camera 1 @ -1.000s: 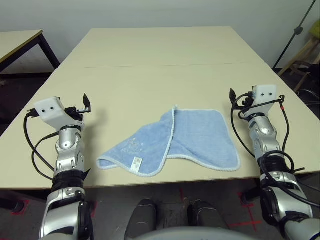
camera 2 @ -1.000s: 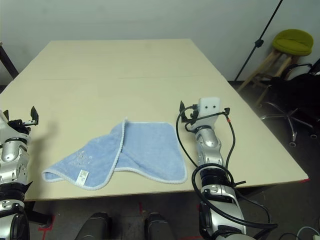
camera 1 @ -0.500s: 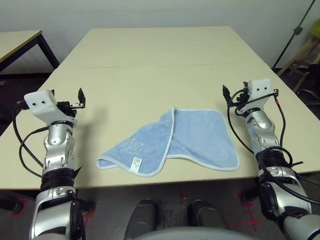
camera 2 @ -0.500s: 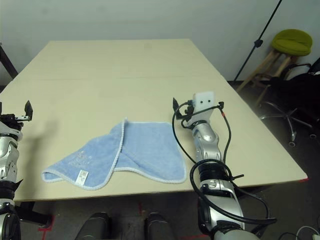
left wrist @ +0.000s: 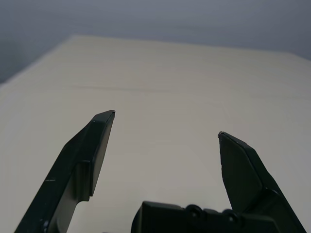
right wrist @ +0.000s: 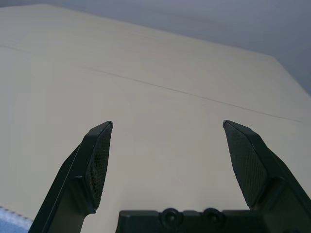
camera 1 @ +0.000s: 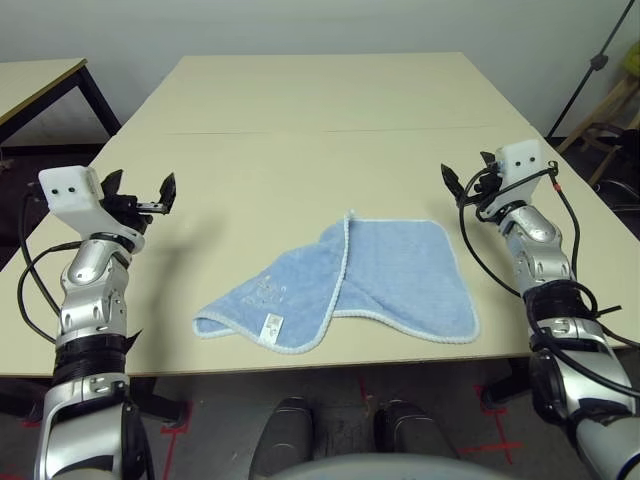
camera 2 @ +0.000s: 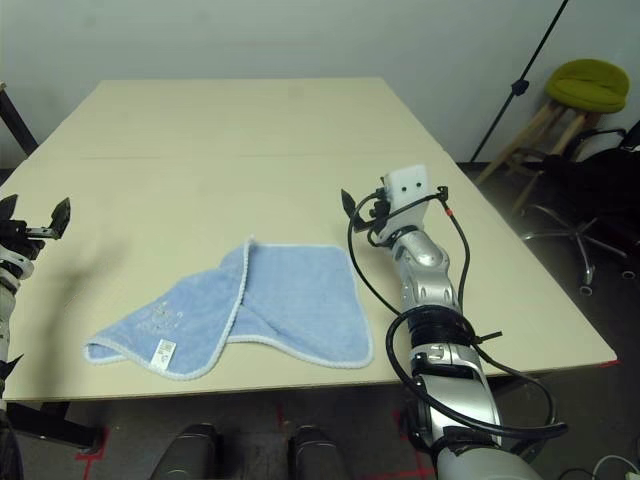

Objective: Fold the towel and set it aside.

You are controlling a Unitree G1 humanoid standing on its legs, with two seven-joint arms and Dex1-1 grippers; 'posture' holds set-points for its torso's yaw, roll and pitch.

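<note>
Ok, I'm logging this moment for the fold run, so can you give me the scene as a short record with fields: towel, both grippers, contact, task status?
towel: light-blue towel lies on the table near its front edge, partly doubled over, white label facing up
left gripper: left gripper open, raised over bare table to the towel's left
right gripper: right gripper open, raised near the towel's far right corner
contact: neither gripper touches the towel
task status: fold not finished, towel not yet set aside

Right gripper [right wrist: 167, 127] jaws wide apart, bare table [right wrist: 160, 63], towel [right wrist: 12, 215] corner
</note>
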